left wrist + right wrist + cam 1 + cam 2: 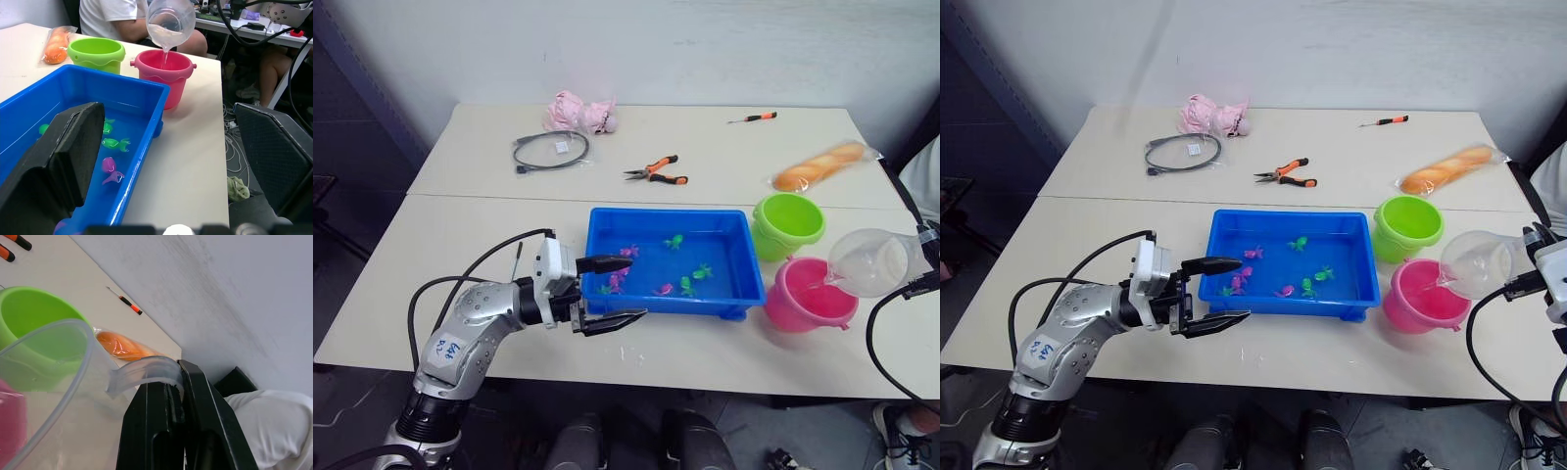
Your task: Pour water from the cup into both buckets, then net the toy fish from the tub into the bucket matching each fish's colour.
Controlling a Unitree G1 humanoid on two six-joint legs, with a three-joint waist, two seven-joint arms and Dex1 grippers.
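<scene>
The cup [869, 261] is tipped over the pink bucket [808, 295], a thin stream of water running from its lip into it. The right gripper [168, 396] is clenched on the cup's handle. There are two buckets; the green bucket [788, 223] stands just behind the pink one, both to the right of the tub [671, 262]. In the tub lie about seven fish [686, 285], green and pink mixed. The left gripper [612, 292] hovers level at the tub's left end, fingers spread and empty.

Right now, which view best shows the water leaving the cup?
The left wrist view: the cup tips over the pink bucket, its stream visible. Both eye views show them side-on; the right wrist view shows the handle between the right gripper's fingers.
</scene>
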